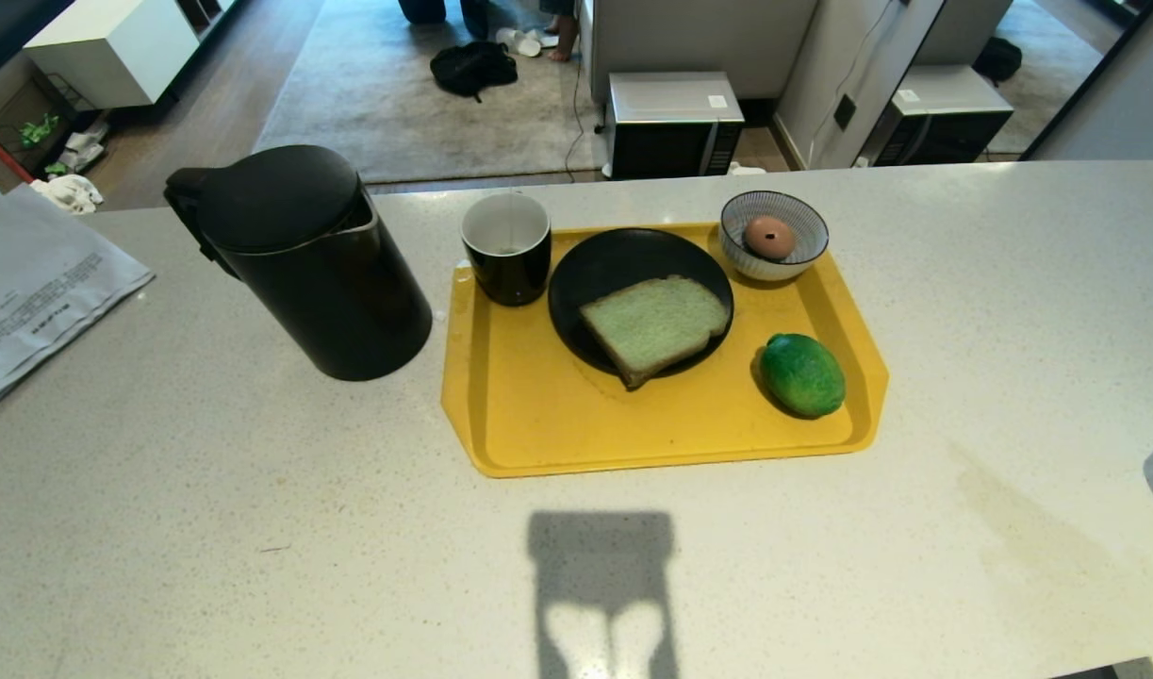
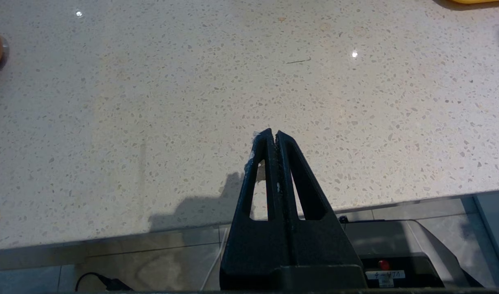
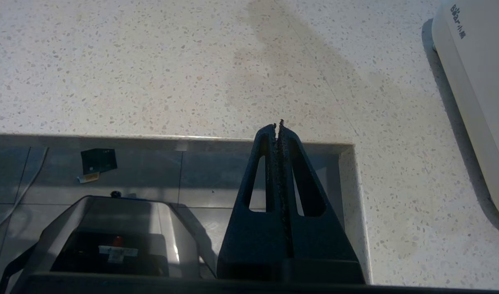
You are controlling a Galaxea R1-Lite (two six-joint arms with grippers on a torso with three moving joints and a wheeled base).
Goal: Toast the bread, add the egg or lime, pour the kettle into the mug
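Your left gripper (image 2: 272, 136) and right gripper (image 3: 278, 127) both sit pinched together, empty, over the counter's (image 1: 255, 528) near edge. Bread (image 1: 653, 325) is on the black plate (image 1: 595, 273), mug (image 1: 506, 247) and lime (image 1: 802, 374) share the yellow tray (image 1: 538, 415), kettle (image 1: 303, 259) just left of it, maybe touching

the left gripper (image 2: 273, 134) is matte black, its two long tapered fingers (image 2: 292, 171) each pierced by a narrow triangular slot and lined along the inner edge with a fine ribbed strip, a few pale flecks clinging near the tip, and both fingers rise from one broad, flat black block. the right gripper (image 3: 278, 127) has the same build, black slotted fingers (image 3: 298, 171) with a rough, toothed seam where the inner faces meet. below each, the robot's grey base shell (image 3: 123, 228) shows a dark recessed panel with a small red button and a white label whose writing is perhaps a serial number, too small to read.
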